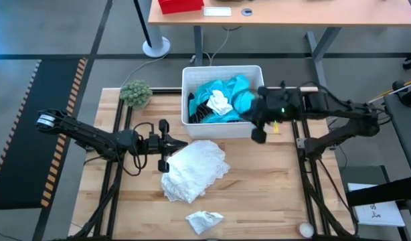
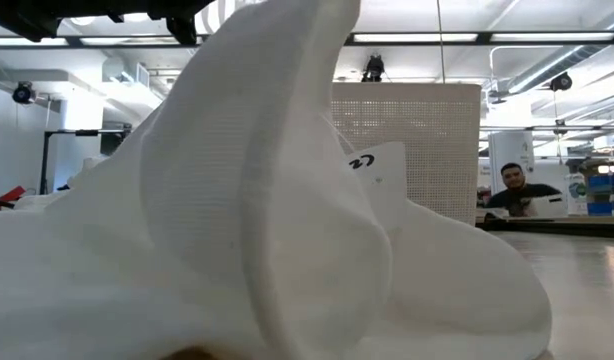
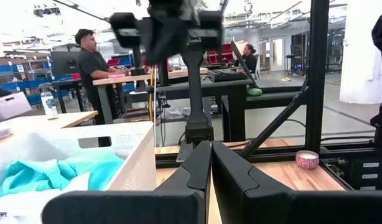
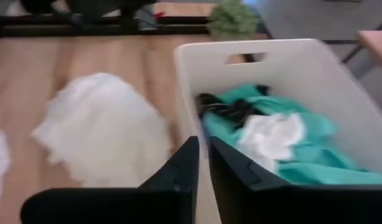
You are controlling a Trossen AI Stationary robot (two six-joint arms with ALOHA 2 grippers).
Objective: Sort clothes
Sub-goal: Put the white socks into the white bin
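Bright ceiling strip lights (image 2: 107, 40) glare; right wrist view blurred, close white cloth (image 2: 247, 220) soft.

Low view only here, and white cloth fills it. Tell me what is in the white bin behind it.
Observer: The white plastic bin holds a turquoise fabric garment, a small white cloth piece and something dark.
Operator: Report the right gripper.
Observer: The right gripper is shut, holding nothing, over the bin wall nearest the table's middle.
Operator: Now the left.
Observer: The left gripper is shut, beside the large white lacy garment on the table.
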